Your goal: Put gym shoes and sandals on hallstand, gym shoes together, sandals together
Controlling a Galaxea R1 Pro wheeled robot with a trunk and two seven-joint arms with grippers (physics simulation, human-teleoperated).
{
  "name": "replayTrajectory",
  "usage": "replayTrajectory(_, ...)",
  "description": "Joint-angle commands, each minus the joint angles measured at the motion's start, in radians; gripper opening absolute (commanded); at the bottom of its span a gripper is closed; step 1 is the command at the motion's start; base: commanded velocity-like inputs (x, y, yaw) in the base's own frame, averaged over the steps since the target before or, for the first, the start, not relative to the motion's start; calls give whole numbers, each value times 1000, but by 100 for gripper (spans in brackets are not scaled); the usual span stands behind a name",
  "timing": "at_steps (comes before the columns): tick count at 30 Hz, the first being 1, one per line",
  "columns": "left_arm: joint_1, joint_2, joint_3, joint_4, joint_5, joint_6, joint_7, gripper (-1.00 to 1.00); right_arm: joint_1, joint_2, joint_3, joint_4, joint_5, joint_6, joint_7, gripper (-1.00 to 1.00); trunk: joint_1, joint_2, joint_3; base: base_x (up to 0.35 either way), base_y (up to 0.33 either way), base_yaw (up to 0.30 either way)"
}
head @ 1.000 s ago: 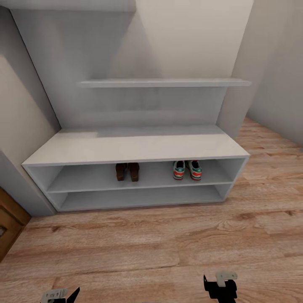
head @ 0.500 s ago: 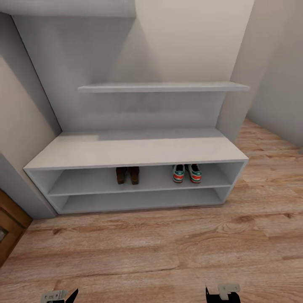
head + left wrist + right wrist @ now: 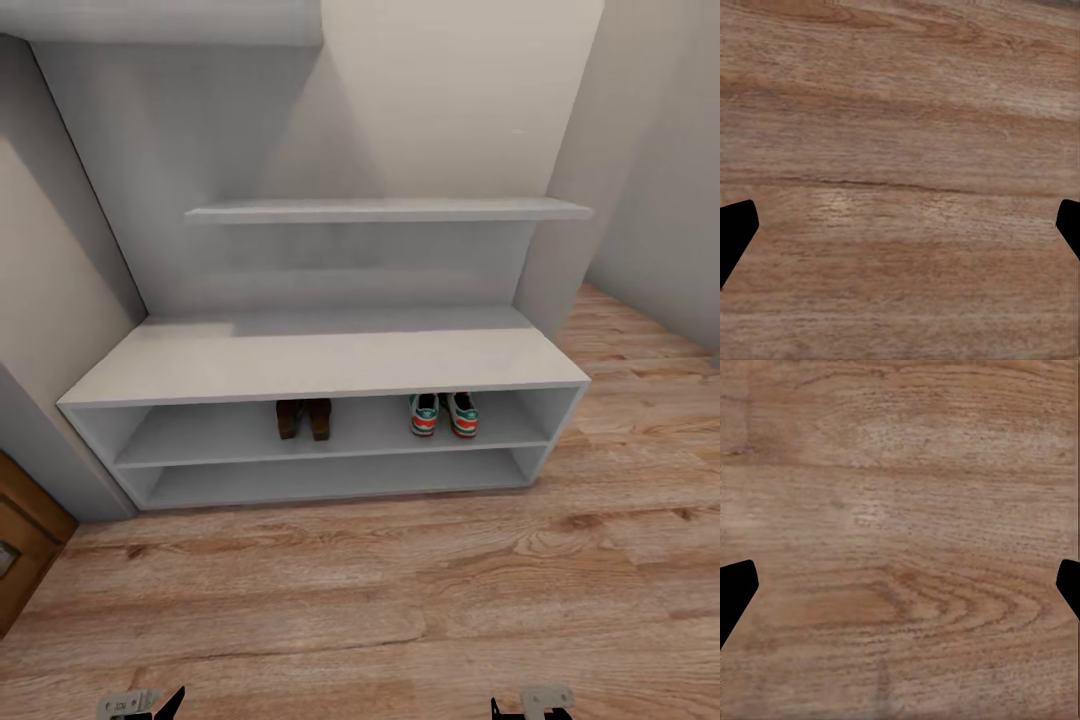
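Resting heels-outward, gym shoes (image 3: 444,413) point wallward.

Pale grey rack (image 3: 320,360); brown sandals (image 3: 303,418); white sneakers (image 3: 443,412) with teal-green trim and orange-red heels; light brown wood-grain floor (image 3: 400,600), knotted; black fingertips (image 3: 733,232); beige walls (image 3: 450,100).

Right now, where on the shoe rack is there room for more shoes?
The bench top is bare. So is the bottom shelf. On the upper shelf, there is room left of the sandals, and a gap between them and the gym shoes. Right of the gym shoes it is tighter.
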Motion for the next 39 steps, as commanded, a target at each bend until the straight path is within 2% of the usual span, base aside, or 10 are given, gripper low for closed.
replayTrajectory(1, -1, 0, 3, 1, 9, 2, -10, 100, 0, 0, 9, 0, -9, -2, -2, 100, -4, 7, 2, 0, 0, 0)
replayTrajectory(39, -1, -4, 1, 1, 10, 2, -10, 100, 0, 0, 9, 0, -9, -2, -2, 100, -150, 273, 122, 0, 0, 0)
